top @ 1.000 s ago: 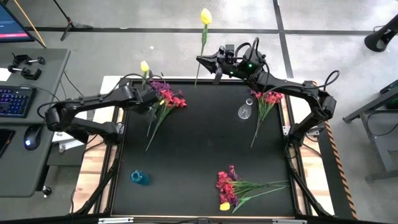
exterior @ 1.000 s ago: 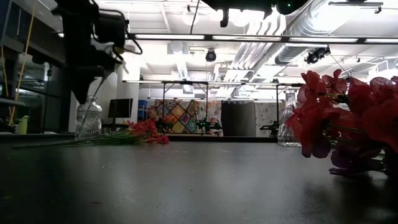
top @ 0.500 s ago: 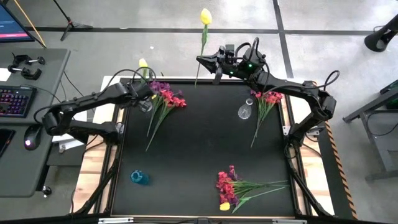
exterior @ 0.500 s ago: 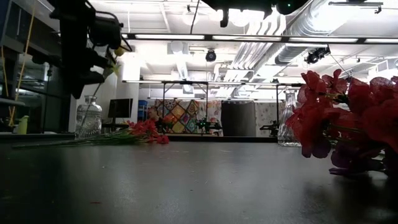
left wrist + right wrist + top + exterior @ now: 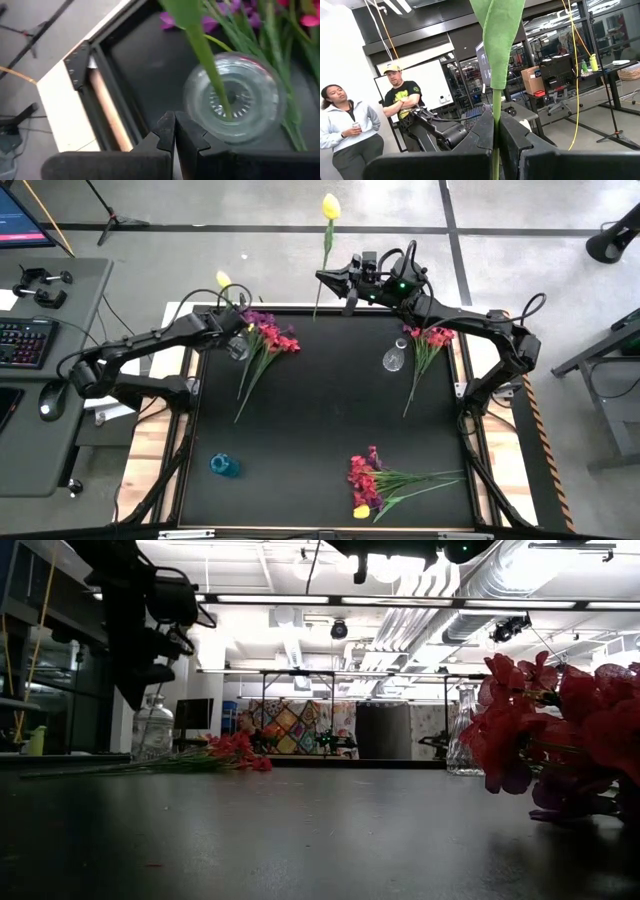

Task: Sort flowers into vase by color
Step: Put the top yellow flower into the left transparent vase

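- The left gripper [image 5: 222, 308] is empty beside a yellow flower [image 5: 222, 279] at the far-left corner of the table [image 5: 320, 470]. Its fingers are shut on nothing beside the stem [image 5: 210, 75], whose lower end dips into the mouth of a clear vase [image 5: 235, 97].
- Against a second ago, this bloom sits a little farther out past the far edge, and the left gripper has shifted slightly toward the left edge; the vase now shows right beside it.
- The right gripper [image 5: 345, 280] is unchanged: beyond the far edge near its middle, fingers clamped on the stem [image 5: 495, 125] of a second yellow flower [image 5: 330, 206], which hangs off the table over the floor.
- Count: one held yellow flower and one standing in the left clear vase; three loose bunches; three vases.
- One red-and-purple bunch [image 5: 262, 345] lies just beside the left vase; a red bunch [image 5: 425, 350] lies near the right edge beside a second clear vase [image 5: 393, 360]; a mixed bunch [image 5: 385, 483] lies by the near edge.
- A blue vase [image 5: 224, 465] stands toward the near-left corner.
- The middle of the table is bare black surface, with open room between the bunches.
- Two people [image 5: 370, 125] stand in the room behind.
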